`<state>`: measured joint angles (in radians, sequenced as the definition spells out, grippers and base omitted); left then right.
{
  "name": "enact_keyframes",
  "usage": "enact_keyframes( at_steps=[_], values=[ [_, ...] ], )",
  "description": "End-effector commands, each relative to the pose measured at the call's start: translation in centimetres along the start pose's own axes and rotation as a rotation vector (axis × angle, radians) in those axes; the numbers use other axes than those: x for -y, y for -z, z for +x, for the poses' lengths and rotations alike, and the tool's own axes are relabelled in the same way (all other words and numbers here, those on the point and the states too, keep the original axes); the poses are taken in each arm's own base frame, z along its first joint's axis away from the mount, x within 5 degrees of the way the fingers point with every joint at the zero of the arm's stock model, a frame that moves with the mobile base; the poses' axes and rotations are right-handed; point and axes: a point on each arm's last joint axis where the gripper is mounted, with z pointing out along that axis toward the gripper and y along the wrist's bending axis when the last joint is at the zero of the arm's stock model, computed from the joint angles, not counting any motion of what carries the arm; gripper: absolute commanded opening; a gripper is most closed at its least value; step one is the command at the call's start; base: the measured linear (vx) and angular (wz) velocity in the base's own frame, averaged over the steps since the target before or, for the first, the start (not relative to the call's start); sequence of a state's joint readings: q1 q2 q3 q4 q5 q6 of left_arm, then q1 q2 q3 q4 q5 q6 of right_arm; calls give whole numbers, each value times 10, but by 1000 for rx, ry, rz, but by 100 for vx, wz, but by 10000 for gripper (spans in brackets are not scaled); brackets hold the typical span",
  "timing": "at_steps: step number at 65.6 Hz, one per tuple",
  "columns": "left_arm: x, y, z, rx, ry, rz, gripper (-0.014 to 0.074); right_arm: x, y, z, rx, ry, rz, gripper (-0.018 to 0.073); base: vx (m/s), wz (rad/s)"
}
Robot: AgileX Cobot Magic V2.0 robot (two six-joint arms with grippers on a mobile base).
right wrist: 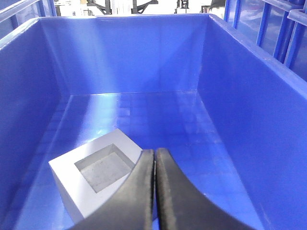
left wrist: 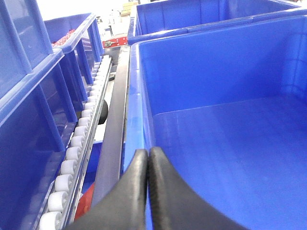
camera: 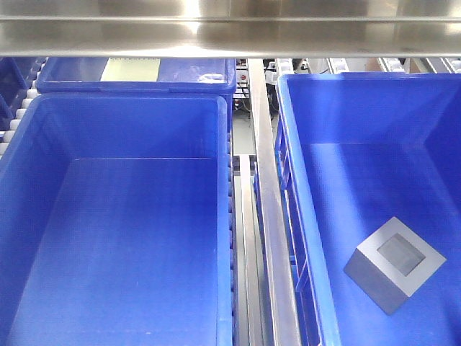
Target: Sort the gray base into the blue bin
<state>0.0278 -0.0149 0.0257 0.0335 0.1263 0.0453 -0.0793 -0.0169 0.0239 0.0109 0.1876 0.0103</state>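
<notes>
The gray base (camera: 395, 264) lies on the floor of the right blue bin (camera: 302, 180), recess facing up. In the right wrist view the gray base (right wrist: 91, 172) sits on the grid-patterned floor of the blue bin (right wrist: 240, 105), just left of and below my right gripper (right wrist: 155, 151), whose fingers are pressed together with nothing between them. My left gripper (left wrist: 148, 152) is shut too, hovering over the near rim of the left blue crate (left wrist: 139, 96), which holds nothing. Neither gripper shows in the front view.
The smooth-floored left crate (camera: 223, 180) stands beside a steel rail (camera: 263, 180) that separates the two crates. A third blue crate (camera: 209, 81) sits behind it. Roller conveyor wheels (left wrist: 72, 153) and more blue crates (left wrist: 29, 96) run along the left. A steel bar (camera: 230, 29) spans overhead.
</notes>
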Motion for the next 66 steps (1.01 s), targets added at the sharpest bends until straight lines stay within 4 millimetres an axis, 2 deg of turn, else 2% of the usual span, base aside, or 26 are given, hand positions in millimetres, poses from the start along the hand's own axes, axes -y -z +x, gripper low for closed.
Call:
enact_keyframes(
  at_steps=[1, 66],
  values=[
    [-1, 3, -15, 113, 20, -7, -6, 0, -1, -2, 33, 16, 1, -5, 0, 0],
    [-1, 3, -15, 113, 20, -7, -6, 0, -1, -2, 33, 16, 1, -5, 0, 0]
  ],
)
